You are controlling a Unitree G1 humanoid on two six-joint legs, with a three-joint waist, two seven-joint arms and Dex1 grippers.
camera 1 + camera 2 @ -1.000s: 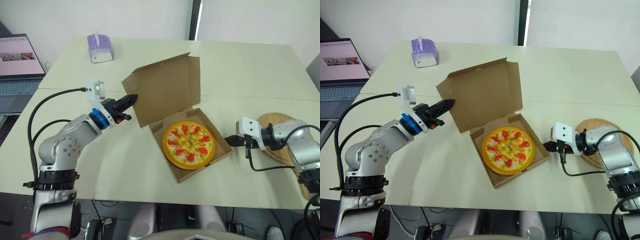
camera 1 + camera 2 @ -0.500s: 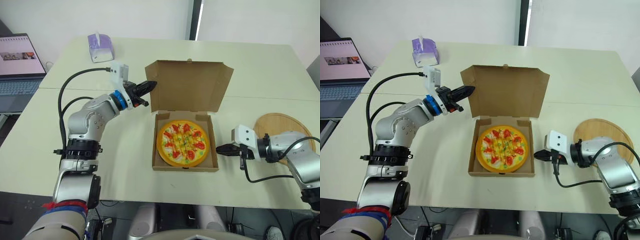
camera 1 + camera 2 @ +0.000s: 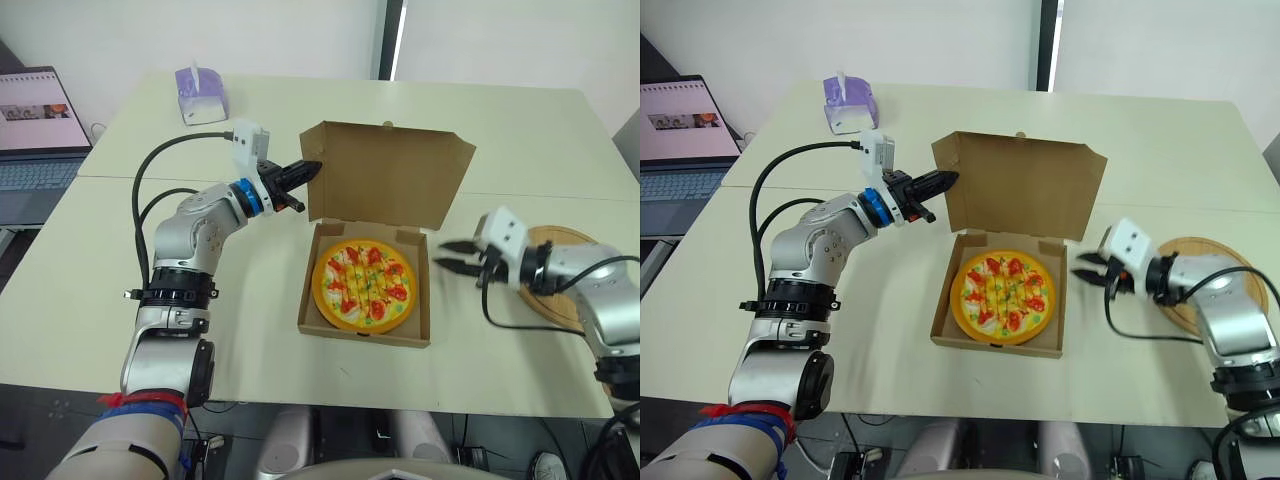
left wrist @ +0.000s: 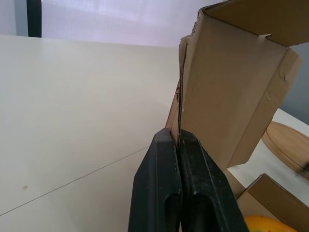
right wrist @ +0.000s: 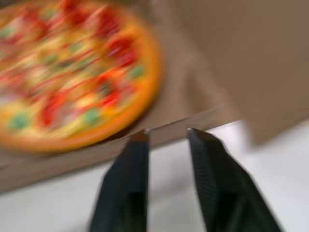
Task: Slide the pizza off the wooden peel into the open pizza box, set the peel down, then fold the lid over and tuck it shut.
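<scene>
Nearest on the pale table (image 3: 250,335) lies the base of the pizza box (image 3: 360,333), its front wall facing the robot, and the pizza (image 3: 365,283) sits flat inside it, ringed by the cardboard walls. To the right of the base, the right arm reaches inward with its forearm lying across the wooden peel (image 3: 1215,250), which rests flat on the table well to the right of the box. The right gripper (image 3: 445,254) points at the box's right wall and hangs just beside it. Its two black fingers (image 5: 125,193) are spread apart around nothing, and the right wrist view looks past them at the wall and the pizza. Farther back, the left arm rises from the near left, bends sharply at the elbow, and runs its forearm inward, roughly level, toward the lid. The left gripper (image 3: 312,168) meets the left edge of the lid (image 3: 395,185). In the left wrist view its fingers (image 4: 166,193) are pressed together with the thin cardboard edge clamped between them. The lid stands upright along the base's far side, with its brown inner face toward the robot and its side flaps folded forward. Beyond it, near the table's far left corner, sits a purple tissue box (image 3: 200,95). An open laptop (image 3: 35,130) shows off the table's left edge.
</scene>
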